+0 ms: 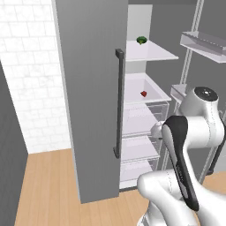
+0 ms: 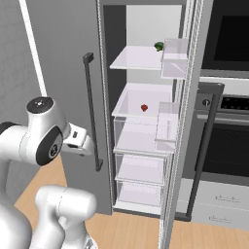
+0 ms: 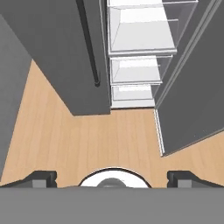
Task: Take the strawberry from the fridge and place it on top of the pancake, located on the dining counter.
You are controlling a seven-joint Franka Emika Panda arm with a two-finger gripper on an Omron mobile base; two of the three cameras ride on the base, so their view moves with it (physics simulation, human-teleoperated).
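With its jaws spread wide and pointing at the floor, the gripper (image 3: 112, 178) hangs out in front of the fridge, no lower than the strawberry's shelf, so it need not reach up.

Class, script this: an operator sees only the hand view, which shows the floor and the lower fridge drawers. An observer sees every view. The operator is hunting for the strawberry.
Operator: Where is the strawberry?
Observer: The strawberry lies in the fridge, on the white shelf just above the clear drawers.
Operator: Is anything above it?
Observer: A small green item sits on the top shelf.
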